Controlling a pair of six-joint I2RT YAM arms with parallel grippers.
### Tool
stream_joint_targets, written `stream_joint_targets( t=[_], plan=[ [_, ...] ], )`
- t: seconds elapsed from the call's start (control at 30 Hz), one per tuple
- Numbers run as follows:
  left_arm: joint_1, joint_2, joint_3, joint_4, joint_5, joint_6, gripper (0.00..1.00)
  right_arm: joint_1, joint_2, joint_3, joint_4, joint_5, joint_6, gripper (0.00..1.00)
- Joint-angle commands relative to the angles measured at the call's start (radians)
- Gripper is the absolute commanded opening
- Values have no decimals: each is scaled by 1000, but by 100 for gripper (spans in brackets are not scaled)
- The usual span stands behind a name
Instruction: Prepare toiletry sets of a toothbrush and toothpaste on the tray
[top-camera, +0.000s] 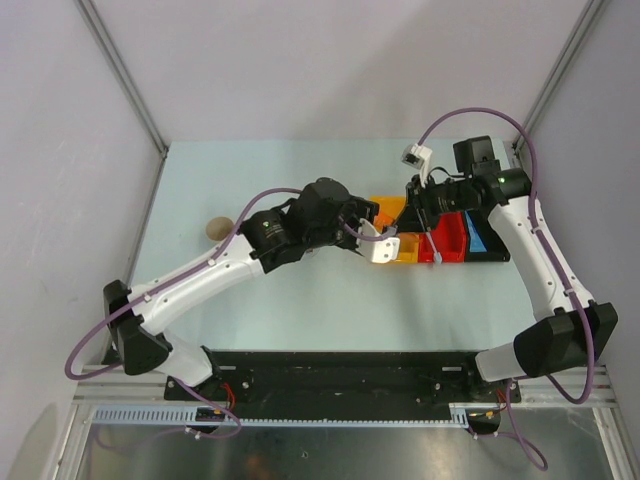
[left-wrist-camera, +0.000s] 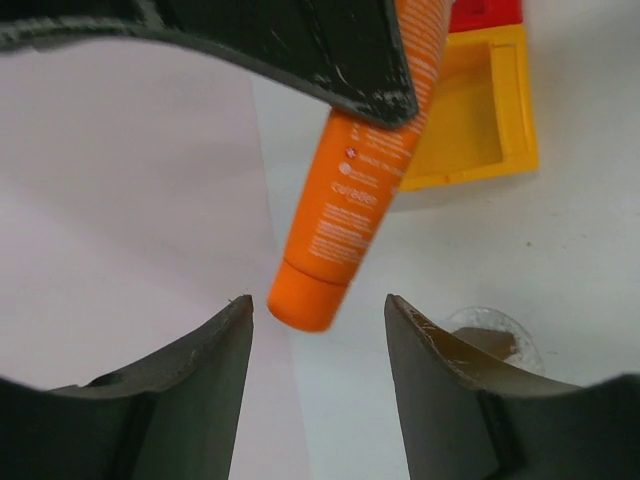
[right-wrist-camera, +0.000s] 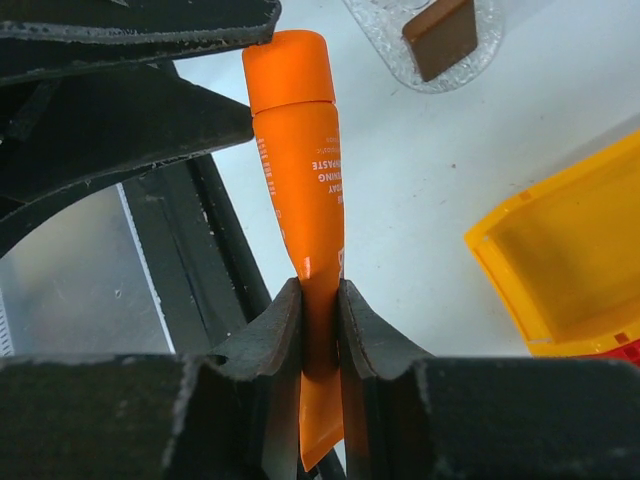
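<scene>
The orange toothpaste hangs in the air, its flat end pinched in my shut right gripper. Its cap points at my left gripper. That gripper is open, and the cap sits just beyond its fingertips without touching them. The clear tray with a brown wooden block lies on the table below and beyond the cap. A thin whitish stick that looks like the toothbrush lies at the red bin. A blue shape lies right of that bin.
A yellow bin and a red bin stand side by side behind the grippers. A beige round cup sits at the far left. The black base rail runs along the near table edge.
</scene>
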Motion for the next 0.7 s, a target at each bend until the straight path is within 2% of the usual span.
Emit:
stream_joint_targets(
  t=[0.0, 0.67],
  plan=[
    [-27, 4, 19, 86, -41, 65, 60, 14, 0, 42, -1, -63, -16, 6],
    [-55, 69, -7, 129, -47, 102, 60, 16, -11, 37, -18, -115, -28, 5]
  ],
)
